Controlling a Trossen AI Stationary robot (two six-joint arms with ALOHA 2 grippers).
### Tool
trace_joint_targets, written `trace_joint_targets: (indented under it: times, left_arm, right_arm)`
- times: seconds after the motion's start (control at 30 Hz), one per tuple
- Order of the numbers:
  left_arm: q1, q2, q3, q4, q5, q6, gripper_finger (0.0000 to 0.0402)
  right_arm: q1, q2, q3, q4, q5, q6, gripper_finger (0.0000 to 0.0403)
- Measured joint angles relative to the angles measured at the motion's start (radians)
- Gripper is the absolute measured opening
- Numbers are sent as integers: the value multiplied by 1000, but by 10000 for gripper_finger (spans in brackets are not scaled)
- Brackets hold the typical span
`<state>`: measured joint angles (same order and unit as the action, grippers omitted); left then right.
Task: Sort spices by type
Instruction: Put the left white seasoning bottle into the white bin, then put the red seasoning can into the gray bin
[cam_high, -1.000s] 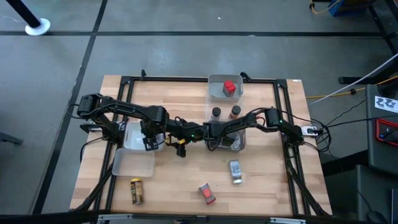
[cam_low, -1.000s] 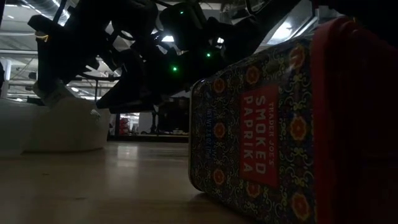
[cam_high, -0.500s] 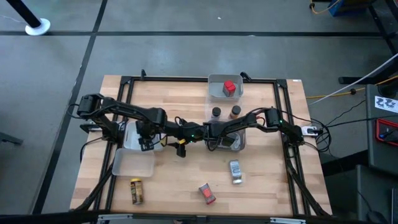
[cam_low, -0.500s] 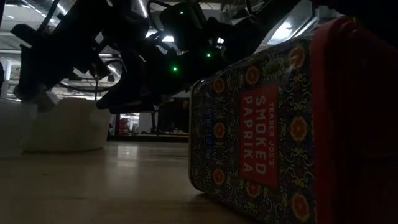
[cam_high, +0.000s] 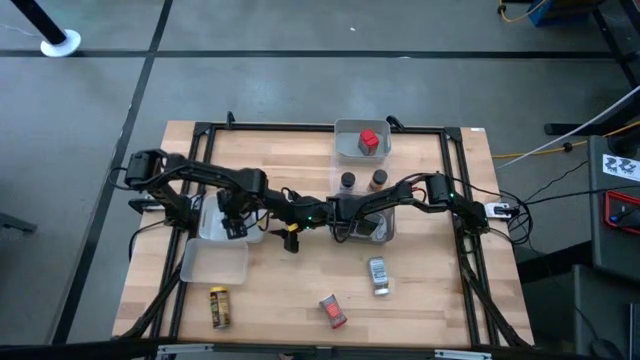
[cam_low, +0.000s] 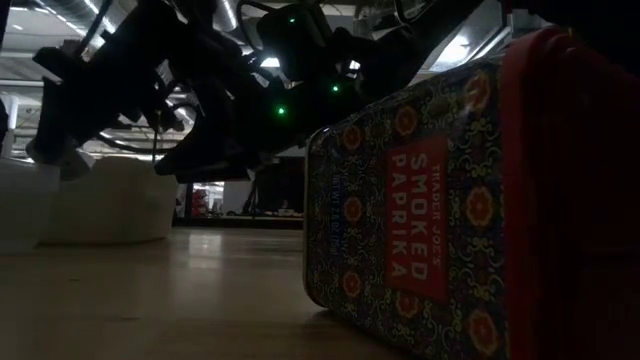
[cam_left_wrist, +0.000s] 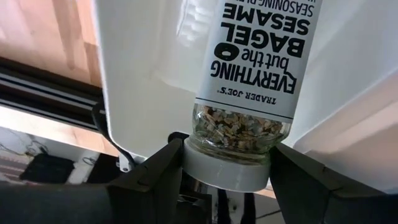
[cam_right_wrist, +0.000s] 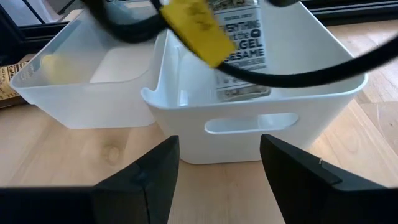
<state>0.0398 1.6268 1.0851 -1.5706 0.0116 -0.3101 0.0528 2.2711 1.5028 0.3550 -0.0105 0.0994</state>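
Bagel jar: labelled seasoning jar, pinched at its white cap between the left gripper fingers, long axis running straight out from the jaws. Held over the white bin at table 9 o'clock. Left arm nearest, so the drop is likely its own. Right gripper: spread open, empty, facing that bin from table centre.

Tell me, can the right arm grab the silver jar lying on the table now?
Probably yes. The right gripper is open and holds nothing, and the silver jar lies alone on bare wood on that arm's side, nothing covering it.
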Motion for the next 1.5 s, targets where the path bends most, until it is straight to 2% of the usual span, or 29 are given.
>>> trace_joint_targets:
  times: [0.3, 0.63, 0.87, 1.2, 1.37, 1.5]
  left_arm:
    - [85, 0, 0, 0, 1, 67, 198]
    - [107, 0, 0, 0, 48, 163, 198]
    - [103, 0, 0, 6, 44, 97, 201]
    - [104, -1, 0, 18, 11, 113, 254]
    - [105, -2, 0, -4, 11, 104, 255]
    - [97, -6, 0, -2, 11, 27, 251]
  right_arm:
    - [0, 0, 0, -15, 0, 0, 225]
    - [-1, 0, 0, -16, 0, 0, 225]
    - [-1, 0, 0, -16, 0, 0, 225]
    - [0, 0, 0, -16, 0, 0, 225]
    - [0, 0, 0, -16, 0, 0, 225]
    - [0, -1, 0, -25, 0, 0, 225]
